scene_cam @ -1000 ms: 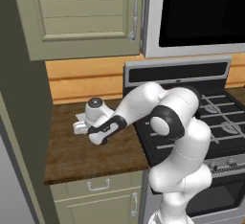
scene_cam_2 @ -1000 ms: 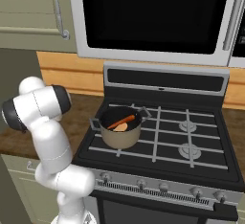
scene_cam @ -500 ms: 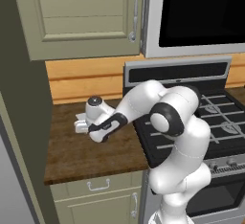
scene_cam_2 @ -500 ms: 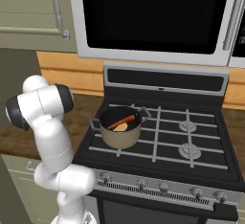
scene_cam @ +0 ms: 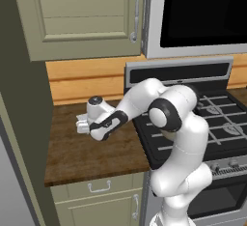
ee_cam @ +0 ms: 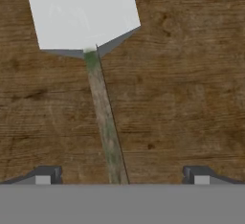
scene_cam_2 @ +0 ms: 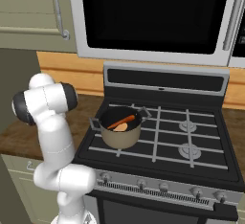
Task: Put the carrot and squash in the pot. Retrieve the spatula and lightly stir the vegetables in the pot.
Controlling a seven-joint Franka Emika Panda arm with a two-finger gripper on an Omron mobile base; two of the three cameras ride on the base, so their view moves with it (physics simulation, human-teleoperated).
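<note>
Stage: carrot (scene_cam_2: 121, 121) and squash (scene_cam_2: 121, 128) are lying inside the pot (scene_cam_2: 117, 132) on the stove, well away from the claw; judging from that, the spatula pickup is the step in hand.
Claw position: the claw (ee_cam: 122, 176) is hovering over the wooden counter (ee_cam: 191, 98), pointing down at it; in the left base view the hand (scene_cam: 83, 124) is sitting low over the countertop beside the stove.
Claw opening: fingers are standing spread wide, one tip (ee_cam: 44, 175) at each lower corner of the hand view, nothing pinched between them, nothing touched as far as I can tell.
Spatula: the spatula (ee_cam: 83, 12) is lying flat on the counter, pale blade ahead of the claw and off toward one finger, thin handle (ee_cam: 106, 127) running back and passing between the two tips, nearer the middle than either.
Risk 1: handle is thin and lying flat on the wood; closing too high would be catching air, closing too low would be driving the tips into the counter.
Risk 2: handle is running at a slight slant to the finger line, so one tip may be meeting it first and swivelling the spatula away.
Risk 3: gripping far back on the handle is leaving the heavy blade hanging ahead, likely to droop or twist in a light pinch.
Risk 4: on the carry to the pot, a sagging blade could be clipping the rim or a grate.
</note>
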